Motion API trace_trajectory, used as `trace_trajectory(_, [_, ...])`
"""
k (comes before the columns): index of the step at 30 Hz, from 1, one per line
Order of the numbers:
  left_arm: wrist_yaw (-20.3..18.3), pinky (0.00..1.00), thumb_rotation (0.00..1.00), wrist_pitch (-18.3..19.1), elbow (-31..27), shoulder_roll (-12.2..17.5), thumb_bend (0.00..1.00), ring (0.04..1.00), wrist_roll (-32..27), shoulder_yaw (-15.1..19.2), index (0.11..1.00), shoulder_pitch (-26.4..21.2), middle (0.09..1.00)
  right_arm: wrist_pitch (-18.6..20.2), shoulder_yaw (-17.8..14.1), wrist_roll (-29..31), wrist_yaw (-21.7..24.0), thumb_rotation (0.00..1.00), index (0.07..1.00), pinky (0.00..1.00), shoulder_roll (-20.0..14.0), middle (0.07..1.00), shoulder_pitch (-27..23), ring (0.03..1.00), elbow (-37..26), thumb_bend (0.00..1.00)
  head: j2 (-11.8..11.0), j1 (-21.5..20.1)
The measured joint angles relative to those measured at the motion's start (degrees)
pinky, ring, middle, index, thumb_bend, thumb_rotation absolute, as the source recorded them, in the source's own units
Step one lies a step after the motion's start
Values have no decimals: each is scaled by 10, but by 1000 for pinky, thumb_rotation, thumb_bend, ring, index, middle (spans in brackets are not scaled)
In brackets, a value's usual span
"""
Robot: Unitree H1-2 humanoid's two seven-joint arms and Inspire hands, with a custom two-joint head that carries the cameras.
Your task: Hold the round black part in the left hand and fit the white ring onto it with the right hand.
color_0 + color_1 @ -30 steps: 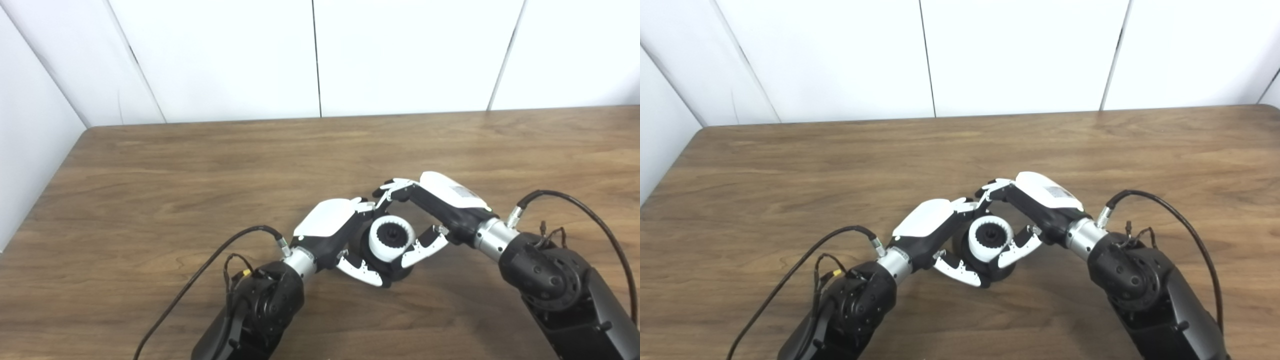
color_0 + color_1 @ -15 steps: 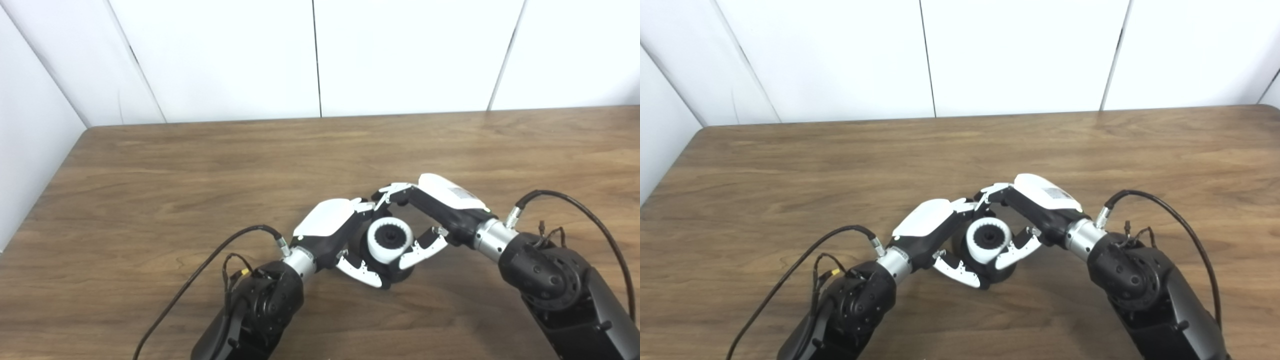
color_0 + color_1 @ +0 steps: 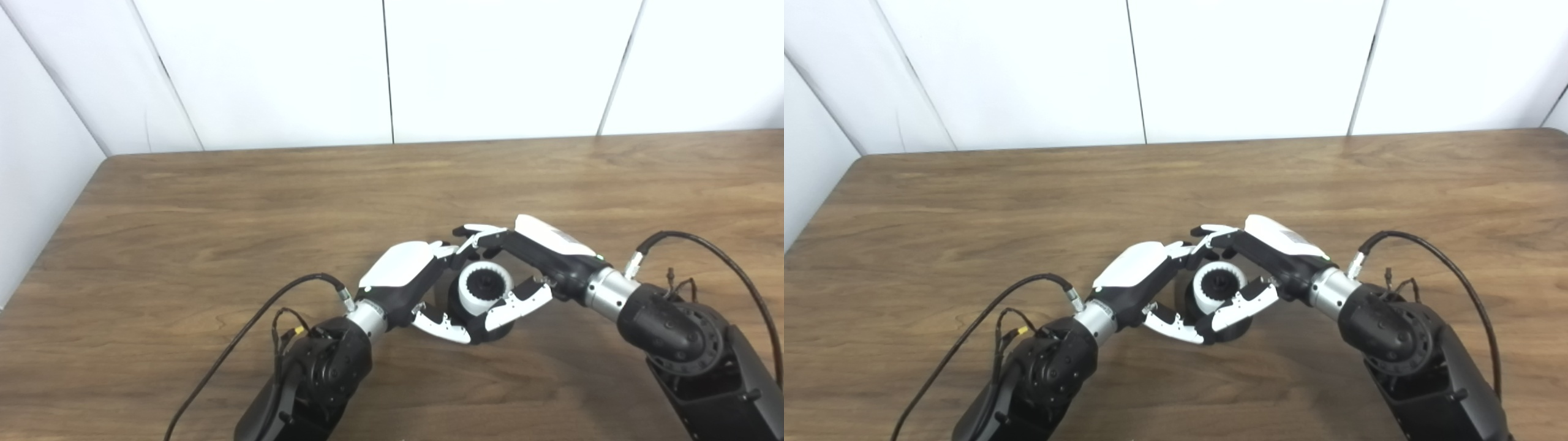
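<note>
The round black part (image 3: 501, 328) stands on the wooden table (image 3: 245, 202) near its front middle. The white ring (image 3: 470, 299), toothed on the inside, sits on top of it around a black hub. My left hand (image 3: 404, 277) curls around the part from the left, with its thumb low in front and its fingers behind. My right hand (image 3: 547, 252) comes from the right. Its fingers reach over the far side of the ring and its thumb lies along the near right side. The part's left flank shows between my left thumb and fingers. The same shows in the right eye view, with the ring (image 3: 1206, 295) between both hands.
Black cables (image 3: 263, 312) loop from both wrists over the table near the front edge. White wall panels (image 3: 392, 67) stand behind the table's far edge. The table's left edge (image 3: 67, 214) runs along the left wall.
The ring and the black part have shifted slightly right and sit more upright. My right hand has risen a little and its thumb has stretched flatter along the ring. My left thumb has slid a little back.
</note>
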Motion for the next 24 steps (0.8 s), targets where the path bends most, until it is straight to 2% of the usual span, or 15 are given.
trace_trajectory(4, [-4,859,341,11,-3,-2,1000,967,-6,3,898,0,927,7,-5,9,0,435,883,809,0,917,6,921,0,1000,0,-1])
trace_trajectory(12, [-3,811,351,16,-6,-6,1000,946,-44,25,945,6,933,8,-30,24,-10,490,883,781,1,913,19,900,0,1000,0,-4])
trace_trajectory(17, [21,818,364,4,-7,-19,1000,931,-77,49,962,27,930,15,-57,56,-24,518,890,831,12,923,33,922,0,1000,-1,-6])
trace_trajectory(24, [39,856,417,-15,-7,-21,1000,945,-120,66,991,49,956,25,-71,70,-39,551,897,844,23,929,51,925,0,1000,-3,-11])
